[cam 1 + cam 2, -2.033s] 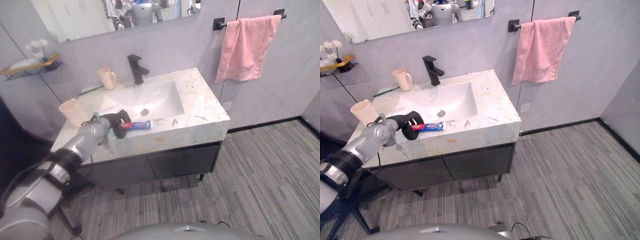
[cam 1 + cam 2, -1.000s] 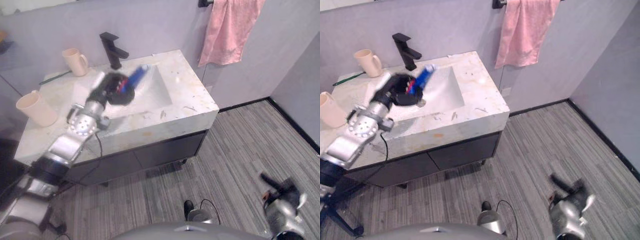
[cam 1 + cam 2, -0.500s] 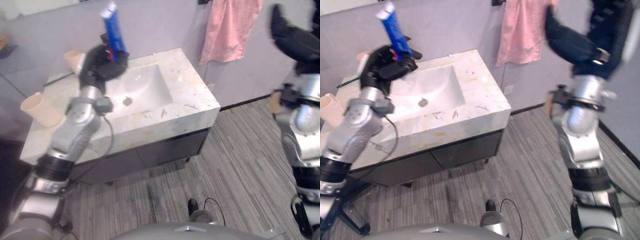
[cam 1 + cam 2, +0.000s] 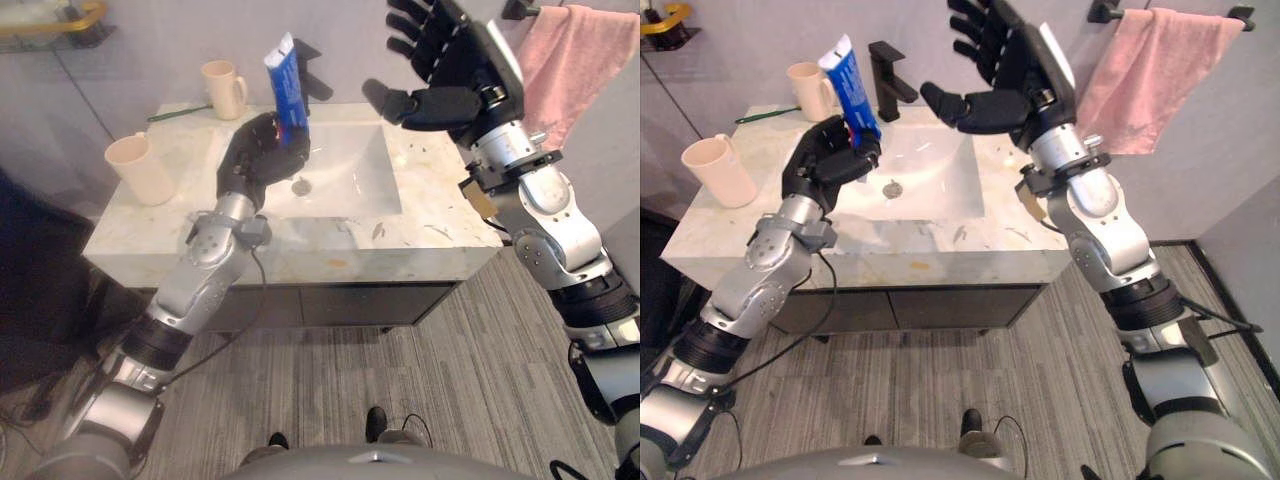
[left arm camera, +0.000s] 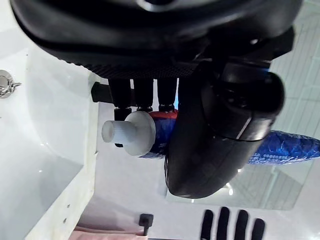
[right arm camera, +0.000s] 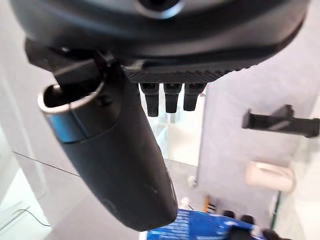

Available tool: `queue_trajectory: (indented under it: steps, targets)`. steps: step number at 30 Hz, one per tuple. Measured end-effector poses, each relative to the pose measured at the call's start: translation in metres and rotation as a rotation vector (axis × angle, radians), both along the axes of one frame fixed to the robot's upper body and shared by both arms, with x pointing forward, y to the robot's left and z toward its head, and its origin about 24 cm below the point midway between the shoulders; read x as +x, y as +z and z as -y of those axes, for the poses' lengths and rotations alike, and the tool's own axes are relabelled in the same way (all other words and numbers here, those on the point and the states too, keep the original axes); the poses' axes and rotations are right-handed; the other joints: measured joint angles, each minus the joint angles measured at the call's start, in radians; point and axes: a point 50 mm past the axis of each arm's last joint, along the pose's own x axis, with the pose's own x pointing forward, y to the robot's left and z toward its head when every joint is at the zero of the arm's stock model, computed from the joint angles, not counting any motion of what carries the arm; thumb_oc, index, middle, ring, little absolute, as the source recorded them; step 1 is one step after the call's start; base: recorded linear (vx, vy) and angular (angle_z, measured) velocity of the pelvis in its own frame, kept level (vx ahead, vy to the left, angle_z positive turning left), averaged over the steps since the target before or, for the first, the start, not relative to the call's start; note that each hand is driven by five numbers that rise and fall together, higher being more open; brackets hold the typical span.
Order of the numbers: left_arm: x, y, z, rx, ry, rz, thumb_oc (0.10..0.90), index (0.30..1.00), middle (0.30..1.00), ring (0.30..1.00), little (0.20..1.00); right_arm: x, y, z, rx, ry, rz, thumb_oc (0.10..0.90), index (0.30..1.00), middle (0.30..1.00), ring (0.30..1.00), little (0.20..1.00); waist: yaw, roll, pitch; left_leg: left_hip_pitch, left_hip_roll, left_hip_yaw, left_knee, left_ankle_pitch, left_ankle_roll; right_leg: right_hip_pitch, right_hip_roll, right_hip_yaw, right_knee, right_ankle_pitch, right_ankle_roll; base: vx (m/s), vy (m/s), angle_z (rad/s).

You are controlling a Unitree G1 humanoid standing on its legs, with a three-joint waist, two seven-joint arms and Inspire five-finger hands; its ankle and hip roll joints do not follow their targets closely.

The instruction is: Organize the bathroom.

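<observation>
My left hand (image 4: 258, 160) is shut on a blue toothpaste tube (image 4: 287, 85) and holds it upright over the white sink basin (image 4: 350, 180), white cap (image 5: 135, 134) downward inside the hand. The thumb (image 5: 215, 135) is curled across the tube. My right hand (image 4: 450, 65) is raised to the right of the tube at about the same height, palm toward it, fingers spread and straight, a short gap away from it. The tube's blue end (image 6: 195, 227) shows past the right thumb (image 6: 115, 165).
A cream cup (image 4: 135, 170) stands on the marble counter (image 4: 420, 245) at the left; a second cup (image 4: 224, 88) and a green toothbrush (image 4: 180, 113) lie at the back by the black faucet (image 4: 312, 70). A pink towel (image 4: 585, 60) hangs at the right.
The left hand has lifted the tube from the counter's front edge and now holds it upright above the basin. The right hand rose from low down to beside it. The camera also shifted.
</observation>
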Motion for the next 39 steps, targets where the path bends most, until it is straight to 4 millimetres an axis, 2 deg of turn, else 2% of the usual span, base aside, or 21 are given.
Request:
queue_trajectory:
  steps: [5,13,24,39]
  targets:
    - [0.000,0.000,0.003,0.027,-0.015,0.015,0.400,0.300,0.300,0.300,0.300,0.006,-0.019,-0.016,-0.007,0.064,-0.089,0.800,0.900,0.900,0.900,0.900,0.013,-0.020,-0.002,-0.002,-0.001,-0.008,0.000,0.005,-0.003,0.005,-0.002,-0.006,0.000,-0.010,0.009,0.01,-0.008,0.04]
    - [-0.001,-0.004,0.011,0.026,-0.048,0.007,0.400,0.300,0.300,0.300,0.300,0.004,-0.034,-0.041,-0.072,0.128,-0.109,0.800,0.900,0.900,0.900,0.900,0.017,-0.020,-0.002,-0.006,0.000,-0.021,-0.001,0.015,-0.004,0.009,-0.003,-0.015,0.000,-0.013,0.009,0.01,-0.015,0.04]
    - [-0.002,-0.005,0.019,0.038,-0.095,0.017,0.400,0.300,0.300,0.300,0.300,0.003,-0.020,-0.071,-0.102,0.153,-0.025,0.800,0.900,0.900,0.900,0.900,0.019,-0.019,-0.003,-0.013,0.001,-0.026,0.000,0.024,-0.005,0.007,-0.002,-0.015,0.000,-0.014,0.008,0.02,-0.004,0.01]
    - [-0.003,-0.008,0.018,0.093,-0.080,0.031,0.400,0.300,0.300,0.300,0.300,0.004,-0.017,-0.070,-0.109,0.118,-0.012,0.800,0.900,0.900,0.900,0.900,0.019,-0.013,-0.006,-0.017,0.001,-0.031,0.000,0.025,-0.005,0.005,-0.002,-0.016,0.000,-0.014,0.008,0.00,0.000,0.00]
